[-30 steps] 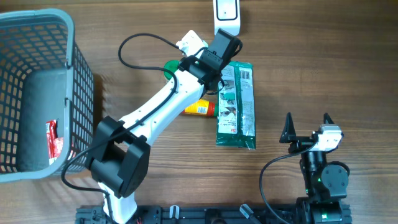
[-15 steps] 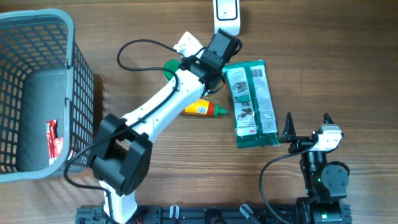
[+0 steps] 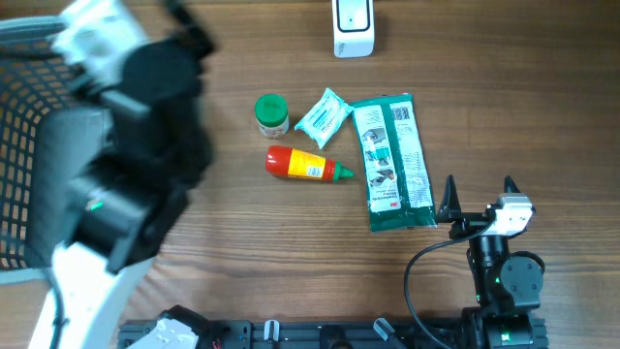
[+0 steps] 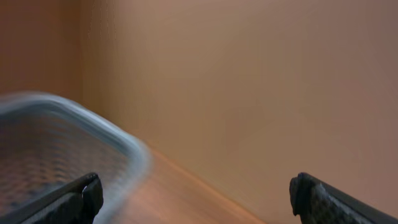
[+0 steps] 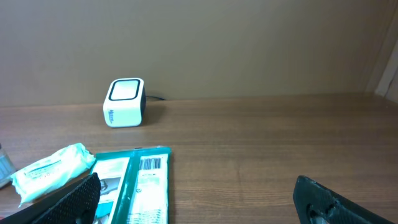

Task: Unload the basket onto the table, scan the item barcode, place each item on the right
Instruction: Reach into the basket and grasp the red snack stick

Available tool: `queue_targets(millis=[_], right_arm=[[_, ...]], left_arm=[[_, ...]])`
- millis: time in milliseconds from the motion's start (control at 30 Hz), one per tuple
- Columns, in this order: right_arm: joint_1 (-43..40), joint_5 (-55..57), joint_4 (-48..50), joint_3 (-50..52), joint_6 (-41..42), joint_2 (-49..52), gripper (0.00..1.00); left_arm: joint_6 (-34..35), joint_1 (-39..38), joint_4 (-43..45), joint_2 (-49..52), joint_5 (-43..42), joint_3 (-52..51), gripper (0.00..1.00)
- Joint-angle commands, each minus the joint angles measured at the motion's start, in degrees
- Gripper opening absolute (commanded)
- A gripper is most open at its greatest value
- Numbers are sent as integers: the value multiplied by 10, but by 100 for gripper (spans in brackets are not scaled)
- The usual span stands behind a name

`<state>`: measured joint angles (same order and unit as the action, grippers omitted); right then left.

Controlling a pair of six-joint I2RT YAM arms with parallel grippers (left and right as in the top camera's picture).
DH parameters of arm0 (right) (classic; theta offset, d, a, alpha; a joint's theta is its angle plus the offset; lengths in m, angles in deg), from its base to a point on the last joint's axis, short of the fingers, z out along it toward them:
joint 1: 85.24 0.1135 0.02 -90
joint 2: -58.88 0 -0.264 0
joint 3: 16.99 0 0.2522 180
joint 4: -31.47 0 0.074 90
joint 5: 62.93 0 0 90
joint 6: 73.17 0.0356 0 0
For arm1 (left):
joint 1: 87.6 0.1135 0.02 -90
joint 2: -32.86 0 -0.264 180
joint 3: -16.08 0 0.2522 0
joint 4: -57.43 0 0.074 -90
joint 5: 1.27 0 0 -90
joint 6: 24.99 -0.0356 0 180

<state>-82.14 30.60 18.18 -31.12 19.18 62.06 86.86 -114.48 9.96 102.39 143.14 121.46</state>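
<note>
1. Right, the green packet (image 3: 395, 163) is lying flat on the wooden table (image 3: 542, 87), printed side up, and nothing is touching it
2. Its barcode (image 3: 402, 114) faces upward near the far end, the end that points roughly toward the white scanner (image 3: 353, 24)
3. That scanner stands at the far edge of the table, apart from the packet, with bare wood between the two
4. Over on the packet's left we have a small pale-blue pouch (image 3: 323, 116) just beside its far corner, and a green-lidded jar (image 3: 272, 114) standing upright a little further left
5. Nearer the front, a red bottle (image 3: 305, 165) lies on its side with its green cap pointing at the packet
6. Now the left arm (image 3: 136, 145) is a big blur high over the left side, close under the overhead camera and hanging above the grey basket (image 3: 24, 126)
7. Through the left wrist camera, the left gripper (image 4: 196, 196) has its fingers spread wide with nothing between them, just the smeared basket rim below
8. And the right gripper (image 3: 479, 189) hangs well above the table at the near side, fingers wide apart and empty
9. One of its fingers is just beside the packet's near corner in the overhead view, though too high to touch it
10. From the right wrist camera, the packet fills the lower left, barcode showing, scanner further back
</note>
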Motion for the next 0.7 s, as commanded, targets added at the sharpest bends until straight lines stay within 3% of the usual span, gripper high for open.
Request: queue_targets(millis=[0,167,267,400,467,533,667], right_arm=[[3,9,3,0,7,-1,100],[3,9,3,0,7,-1,100],[3,9,3,0,7,-1,100],[3,9,3,0,7,-1,100],[3,9,3,0,7,-1,99],[3,9,3,0,7,-1,100],[3,9,3,0,7,-1,100]], left_arm=[[-62,106,-57,-34,43,-1,100],[-54,264,-141,-47,-5,-1,100],[5,347,-200,-33,-44,-1,100],[12,455,-236,6,-157,-1,100],[-10,497,-242,31,-226,-1,100],[-80,539,-251,80,-337,-1,100],[-112,549,-299,131,-363,-1,99]])
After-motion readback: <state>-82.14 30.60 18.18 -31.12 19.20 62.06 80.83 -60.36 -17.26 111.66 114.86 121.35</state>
